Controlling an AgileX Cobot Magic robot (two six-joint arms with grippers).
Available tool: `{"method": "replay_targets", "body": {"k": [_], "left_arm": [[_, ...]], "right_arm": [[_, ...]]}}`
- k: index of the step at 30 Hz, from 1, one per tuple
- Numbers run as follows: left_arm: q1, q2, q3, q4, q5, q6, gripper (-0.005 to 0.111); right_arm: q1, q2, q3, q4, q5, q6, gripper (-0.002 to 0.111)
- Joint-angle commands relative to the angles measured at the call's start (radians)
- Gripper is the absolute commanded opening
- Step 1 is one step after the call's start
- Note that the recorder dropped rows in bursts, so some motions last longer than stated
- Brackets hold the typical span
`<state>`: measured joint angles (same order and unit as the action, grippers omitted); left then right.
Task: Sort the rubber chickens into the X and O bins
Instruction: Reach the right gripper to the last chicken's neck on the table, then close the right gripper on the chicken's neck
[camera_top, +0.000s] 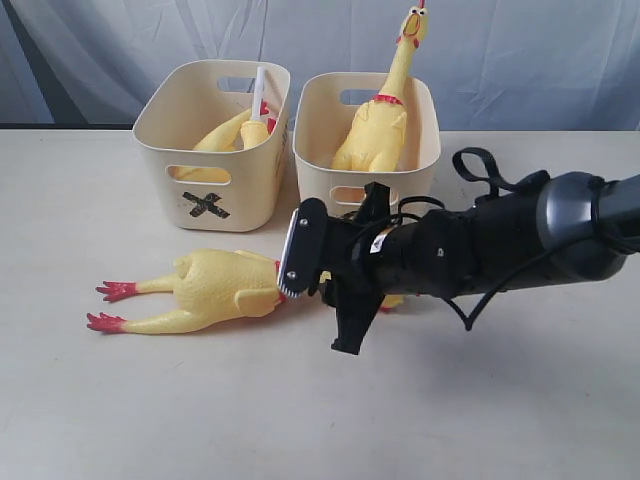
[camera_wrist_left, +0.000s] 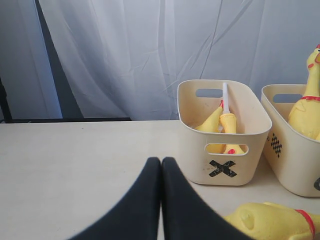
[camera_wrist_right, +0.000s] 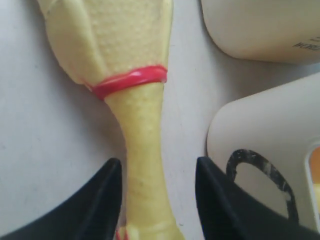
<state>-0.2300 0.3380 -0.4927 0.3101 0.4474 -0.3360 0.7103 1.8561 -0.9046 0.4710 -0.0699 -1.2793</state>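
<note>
**Right wrist view: fingers astride a soft neck, not yet pinching**

Right gripper (camera_wrist_right: 157, 200) stands about half open, with a black finger (camera_wrist_right: 102, 200) on each side of the neck of the chicken on the table (camera_wrist_right: 142, 130). One finger seems to brush the neck while the other is clear of it, though the view is too close to be sure of contact. Nothing is held. Left gripper (camera_wrist_left: 161, 200) is pressed shut on nothing, high over the table (camera_wrist_left: 75, 160) and well apart from the work.

This toy is probably hollow rubber: light, squashy and floppy along its length. The neck should flatten under the fingers rather than resist. The stippled skin likely gives fair friction, so slipping is a small worry. The neck just past the red band, where the fingers already sit, is the narrowest part and a sensible hold. Lifted from there, the heavier body and legs will probably dangle and swing.

The chicken is yellow with a pebbled surface, a red band where neck meets body, and red feet. It lies flat in front of both bins, feet toward the left of the exterior view, its head hidden under the gripper. The X bin (camera_top: 245, 190) holds two yellow pieces (camera_top: 225, 135), one with a white tube. The O bin (camera_top: 425, 150) holds an upright chicken (camera_top: 375, 130) whose head rises above the rim.
</note>
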Motion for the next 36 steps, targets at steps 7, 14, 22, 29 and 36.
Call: {"method": "replay_targets", "body": {"k": [7, 14, 22, 29, 36], "left_arm": [[-0.002, -0.005, 0.004, -0.007, -0.007, 0.003, 0.0], [-0.002, -0.005, 0.004, -0.007, -0.007, 0.003, 0.0], [-0.002, -0.005, 0.004, -0.009, -0.007, 0.003, 0.0], [-0.002, -0.005, 0.004, -0.009, -0.007, 0.005, 0.0], [-0.002, -0.005, 0.004, -0.01, -0.007, 0.003, 0.0]], "right_arm": [[0.0, 0.042, -0.028, 0.012, -0.019, -0.002, 0.023], [0.0, 0.063, -0.028, 0.012, -0.039, -0.002, 0.053], [0.0, 0.103, -0.028, 0.01, -0.1, -0.002, 0.05], [0.0, 0.145, -0.028, 0.005, -0.131, -0.002, 0.05], [0.0, 0.161, -0.028, 0.005, -0.165, -0.002, 0.05]]}}
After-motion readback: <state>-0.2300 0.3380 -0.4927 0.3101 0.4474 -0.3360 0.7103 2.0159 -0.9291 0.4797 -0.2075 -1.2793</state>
